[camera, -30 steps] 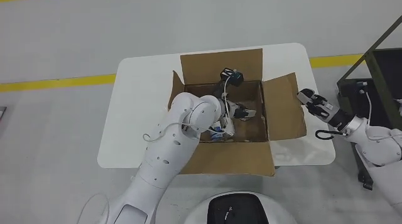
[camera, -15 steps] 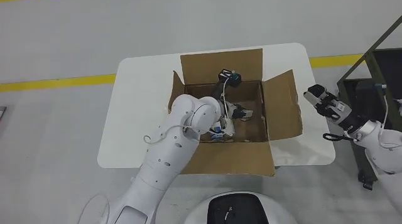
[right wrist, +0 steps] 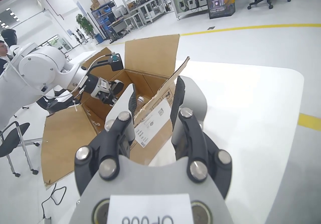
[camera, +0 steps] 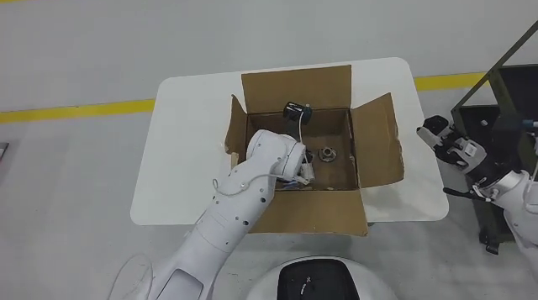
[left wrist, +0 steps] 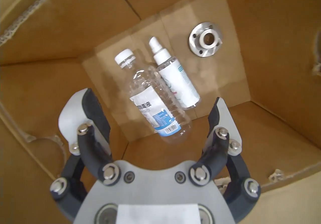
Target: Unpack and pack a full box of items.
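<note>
Three items lie on the floor of the open brown cardboard box point(camera: 296, 88), which stands with its four flaps folded outward on the white rounded table point(camera: 193, 132).

Item 1: a clear plastic bottle with a white screw cap and a blue-and-white label point(left wrist: 153, 107), on its side near the middle of the box floor.

Item 2: a white spray bottle with a narrow nozzle cap point(left wrist: 175, 76), on its side, just beside the clear bottle and roughly parallel to it. Contact between the two cannot be confirmed.

Item 3: a round silver metal flange with a central bore point(left wrist: 205, 39), flat on the box floor, apart from both bottles and near the middle of the box's right side.

The left arm bends over the box's near side, wrist angled down into the box. The left gripper point(left wrist: 153, 100) hangs above the clear bottle, fingers spread wide, holding nothing.

The right gripper point(right wrist: 155, 84) sits outside the box, beyond the flap on the robot's right, fingers parted and empty.
</note>
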{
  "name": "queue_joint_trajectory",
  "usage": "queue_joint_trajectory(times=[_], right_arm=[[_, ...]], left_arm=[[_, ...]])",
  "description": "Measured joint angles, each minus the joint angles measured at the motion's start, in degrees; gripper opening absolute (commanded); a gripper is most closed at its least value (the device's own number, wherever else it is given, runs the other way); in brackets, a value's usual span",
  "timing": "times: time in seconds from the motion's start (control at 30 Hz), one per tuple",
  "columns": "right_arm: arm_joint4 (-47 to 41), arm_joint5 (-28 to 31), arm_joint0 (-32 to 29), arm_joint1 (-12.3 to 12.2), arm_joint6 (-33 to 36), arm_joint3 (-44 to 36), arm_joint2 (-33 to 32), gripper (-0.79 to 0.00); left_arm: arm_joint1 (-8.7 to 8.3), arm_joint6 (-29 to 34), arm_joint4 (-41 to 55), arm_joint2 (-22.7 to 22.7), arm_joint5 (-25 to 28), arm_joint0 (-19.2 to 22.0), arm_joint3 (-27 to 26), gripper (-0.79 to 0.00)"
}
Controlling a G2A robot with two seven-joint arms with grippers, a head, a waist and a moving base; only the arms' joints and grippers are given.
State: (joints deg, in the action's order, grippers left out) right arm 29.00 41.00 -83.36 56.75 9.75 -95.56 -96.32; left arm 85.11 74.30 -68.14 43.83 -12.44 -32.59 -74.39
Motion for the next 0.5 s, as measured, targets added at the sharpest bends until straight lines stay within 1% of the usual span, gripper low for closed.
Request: queue_joint_trajectory(times=[0.1,0.17,0.23,0.3,0.5], right_arm=[[0.61,0.02,-0.15,0.05,-0.27,-0.47,0.07,-0.465],[1.33,0.06,-0.26,0.06,-0.42,-0.75,-0.02,-0.505],[1.68,0.05,-0.33,0.08,-0.5,-0.93,-0.03,-0.576],[2.31,0.03,-0.33,0.09,-0.47,-1.14,-0.12,-0.6],[3.84,-0.17,-0.48,0.12,-0.42,-1.76,-0.08,-0.6]], left_arm=[[0.27,0.65,-0.46,0.2,-0.96,0.13,0.18,0.0],[0.36,1.41,-1.05,0.48,-1.52,0.19,0.32,0.0],[0.44,2.33,-1.72,0.65,-2.05,0.24,0.43,0.0],[0.54,3.33,-2.4,0.87,-2.84,0.19,0.69,0.0],[1.04,4.97,0.78,2.79,-4.32,-0.17,2.63,0.0]])
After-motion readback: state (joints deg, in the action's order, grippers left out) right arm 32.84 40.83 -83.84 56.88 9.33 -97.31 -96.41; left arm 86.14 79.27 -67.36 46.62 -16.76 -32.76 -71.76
